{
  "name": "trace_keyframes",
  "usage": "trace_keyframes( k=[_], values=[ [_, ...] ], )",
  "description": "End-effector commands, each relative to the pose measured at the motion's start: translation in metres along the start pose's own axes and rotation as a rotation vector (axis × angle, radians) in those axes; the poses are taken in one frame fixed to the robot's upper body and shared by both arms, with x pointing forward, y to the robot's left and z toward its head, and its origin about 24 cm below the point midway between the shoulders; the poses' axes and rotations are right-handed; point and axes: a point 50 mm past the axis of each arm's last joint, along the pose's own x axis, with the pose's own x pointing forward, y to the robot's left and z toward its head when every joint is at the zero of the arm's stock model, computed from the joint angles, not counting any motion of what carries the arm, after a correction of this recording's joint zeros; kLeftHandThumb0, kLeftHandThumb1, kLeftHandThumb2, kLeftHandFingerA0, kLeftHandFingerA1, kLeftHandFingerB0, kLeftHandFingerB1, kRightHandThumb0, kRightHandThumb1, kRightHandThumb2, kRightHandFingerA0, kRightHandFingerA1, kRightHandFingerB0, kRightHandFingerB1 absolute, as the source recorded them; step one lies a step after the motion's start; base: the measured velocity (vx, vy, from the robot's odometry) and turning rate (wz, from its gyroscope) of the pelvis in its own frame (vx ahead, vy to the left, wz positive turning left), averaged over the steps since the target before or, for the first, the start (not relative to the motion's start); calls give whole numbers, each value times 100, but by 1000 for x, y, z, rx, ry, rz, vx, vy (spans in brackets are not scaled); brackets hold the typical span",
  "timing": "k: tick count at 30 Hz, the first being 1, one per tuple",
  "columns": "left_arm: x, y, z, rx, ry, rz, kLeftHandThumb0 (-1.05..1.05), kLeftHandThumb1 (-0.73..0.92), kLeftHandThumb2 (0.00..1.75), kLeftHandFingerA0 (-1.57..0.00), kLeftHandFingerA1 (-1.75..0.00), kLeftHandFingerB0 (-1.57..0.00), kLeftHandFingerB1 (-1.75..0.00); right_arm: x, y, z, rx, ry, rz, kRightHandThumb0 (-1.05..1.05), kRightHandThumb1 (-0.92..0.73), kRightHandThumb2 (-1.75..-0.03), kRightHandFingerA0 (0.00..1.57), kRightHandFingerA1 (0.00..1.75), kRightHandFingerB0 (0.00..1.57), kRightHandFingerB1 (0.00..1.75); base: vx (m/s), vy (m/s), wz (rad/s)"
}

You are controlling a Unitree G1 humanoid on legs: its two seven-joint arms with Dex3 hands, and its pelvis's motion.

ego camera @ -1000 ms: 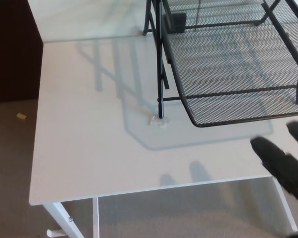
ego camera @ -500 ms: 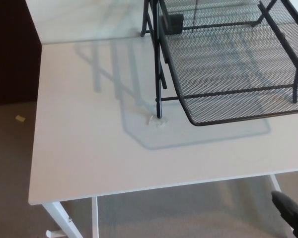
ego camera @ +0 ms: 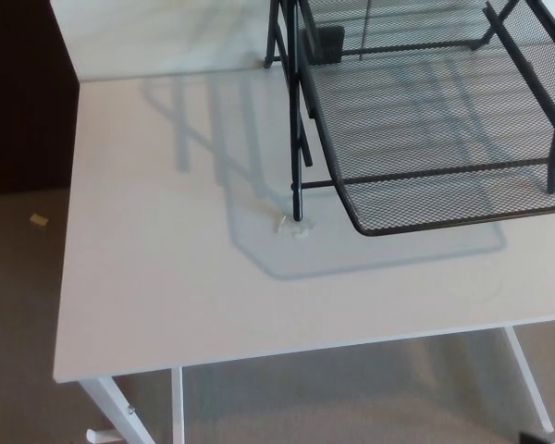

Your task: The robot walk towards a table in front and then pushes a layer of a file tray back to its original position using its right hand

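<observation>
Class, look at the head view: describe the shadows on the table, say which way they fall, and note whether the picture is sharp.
Head view: the black mesh file tray casts a soft grey shadow onto the white table, falling toward the picture's left and front; even light, no harsh glare; the picture is slightly soft, with the mesh still readable.

Right hand now out of view
</observation>
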Motion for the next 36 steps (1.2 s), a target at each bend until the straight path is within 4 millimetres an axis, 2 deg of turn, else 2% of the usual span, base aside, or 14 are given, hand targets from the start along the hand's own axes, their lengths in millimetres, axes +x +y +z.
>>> trace_keyframes(
  k=[1,10,14,36],
  values=[
    [-9,19,-17,-87,61,44,-25,70,61,-46,-40,-35,-36,-5,16,-35,340,174,43,-54,-51,-79,14,58,5,44,0,0,0],
    [-6,27,-14,-115,60,63,-24,70,62,-45,-40,-34,-36,-7,17,-36,336,134,22,-57,-51,-79,19,62,9,45,0,0,0],
    [-3,28,-12,-110,57,60,-25,68,60,-47,-40,-34,-35,1,16,-40,331,131,22,-55,-50,-77,18,58,9,42,0,0,0],
    [9,36,6,-103,16,58,-25,70,61,-45,-41,-32,-36,18,3,-19,320,80,73,-54,-55,-82,21,62,10,47,0,0,0]
  ],
)
